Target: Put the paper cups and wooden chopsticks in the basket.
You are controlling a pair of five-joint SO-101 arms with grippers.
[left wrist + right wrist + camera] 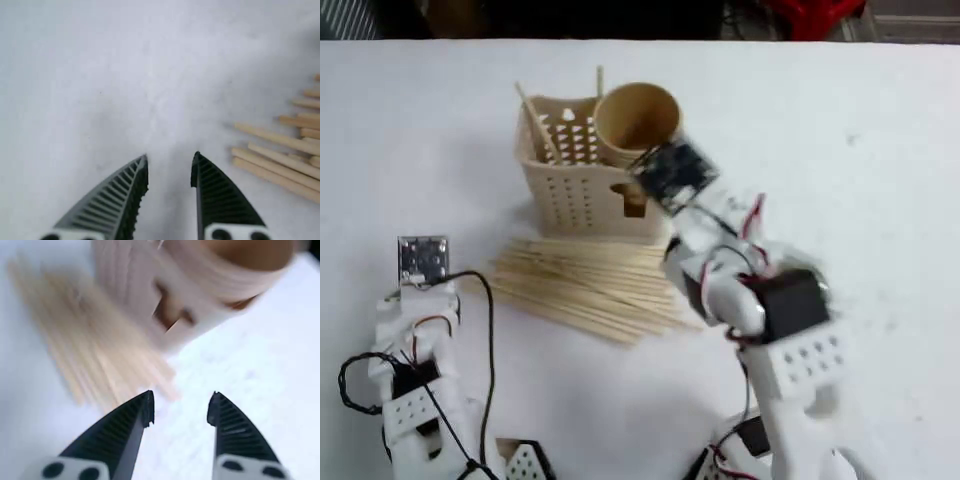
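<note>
Standing on the white worktop (pixel 840 120), the basket (pixel 570 195) holds a paper cup (pixel 638 120) at its end nearest the right arm, and two chopsticks (pixel 535 122) poke up out of its other end. A pile of chopsticks (pixel 590 285) lies flat on the worktop just in front of the basket. The right end effector (pixel 181 407) hangs above the worktop near the basket's front corner below the cup, its jaws spread and holding nothing. The left end effector (pixel 170 160) sits well apart from the basket, near the pile's stick ends, its jaws spread too and holding nothing.
</note>
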